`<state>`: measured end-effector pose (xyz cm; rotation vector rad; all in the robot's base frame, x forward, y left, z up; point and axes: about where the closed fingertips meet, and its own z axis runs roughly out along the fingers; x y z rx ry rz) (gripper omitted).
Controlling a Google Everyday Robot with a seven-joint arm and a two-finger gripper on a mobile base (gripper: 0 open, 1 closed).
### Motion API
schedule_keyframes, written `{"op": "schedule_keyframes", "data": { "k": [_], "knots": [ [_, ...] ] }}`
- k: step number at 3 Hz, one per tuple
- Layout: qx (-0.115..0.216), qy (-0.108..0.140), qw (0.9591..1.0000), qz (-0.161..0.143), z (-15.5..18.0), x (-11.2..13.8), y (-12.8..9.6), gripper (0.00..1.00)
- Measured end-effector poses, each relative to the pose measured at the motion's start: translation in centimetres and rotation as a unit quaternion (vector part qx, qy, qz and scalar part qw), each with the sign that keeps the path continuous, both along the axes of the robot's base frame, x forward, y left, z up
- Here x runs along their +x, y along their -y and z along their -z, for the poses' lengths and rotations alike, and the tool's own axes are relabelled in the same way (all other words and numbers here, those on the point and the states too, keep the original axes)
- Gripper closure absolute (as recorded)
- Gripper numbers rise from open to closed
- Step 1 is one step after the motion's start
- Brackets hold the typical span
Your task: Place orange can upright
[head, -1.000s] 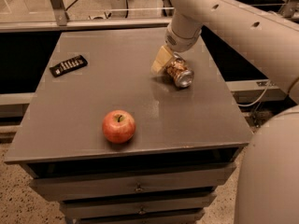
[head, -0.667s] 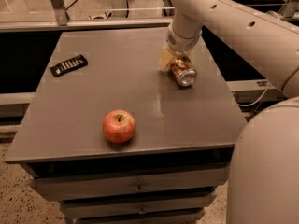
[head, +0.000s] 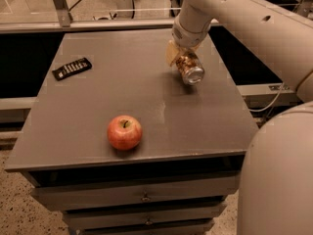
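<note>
- The snack bar lies near the far left corner of the table, where it was a second ago.
- The apple sits near the front edge, also unmoved.
- The gripper hangs over the far right part of the table, clamped on the orange can.
- The can is tilted, its silver end facing front and down, and it now sits slightly higher than before, with a shadow under it.
- The arm reaches in from the upper right.
</note>
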<state>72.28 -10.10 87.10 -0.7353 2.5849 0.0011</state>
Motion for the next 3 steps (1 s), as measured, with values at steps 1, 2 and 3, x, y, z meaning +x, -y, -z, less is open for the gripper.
{"op": "schedule_keyframes", "data": {
  "k": [1,2,3],
  "knots": [
    [0.034,0.026,0.9985,-0.034,-2.4,-0.5,-1.8,1.00],
    [0.090,0.066,0.9887,-0.100,-4.4,-1.5,-4.3,1.00],
    [0.184,0.124,0.9623,-0.158,-6.7,-2.0,-5.5,1.00]
  ]
}}
